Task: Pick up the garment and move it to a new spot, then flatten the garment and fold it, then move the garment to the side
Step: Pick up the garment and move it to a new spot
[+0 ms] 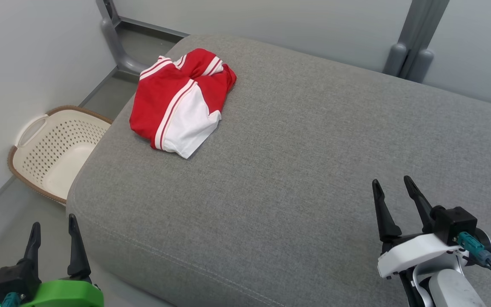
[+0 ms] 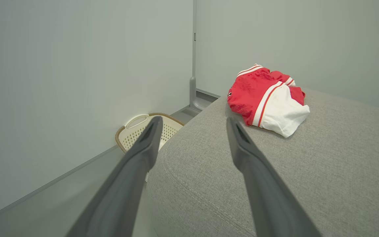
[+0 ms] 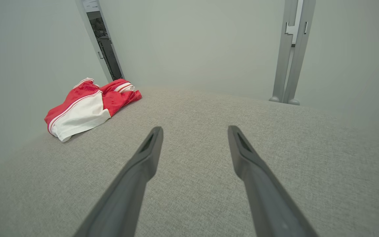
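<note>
The garment [image 1: 177, 102] is a crumpled red and white piece with striped trim, lying near the far left corner of a grey upholstered surface [image 1: 305, 170]. It also appears in the left wrist view as the garment [image 2: 268, 98] and in the right wrist view as the garment [image 3: 84, 108]. My left gripper [image 1: 53, 224] hangs open beyond the surface's near left corner, well short of the cloth. Over the near right part, my right gripper [image 1: 392, 183] stands open with nothing between its fingers. In both wrist views the left gripper [image 2: 194, 121] and right gripper [image 3: 194, 130] hold nothing.
A cream perforated laundry basket [image 1: 53, 149] with a brown rim sits on the floor left of the surface, against the wall; the basket [image 2: 143, 130] lies just behind my left fingers. Grey posts [image 1: 411, 47] stand behind the surface's far edge.
</note>
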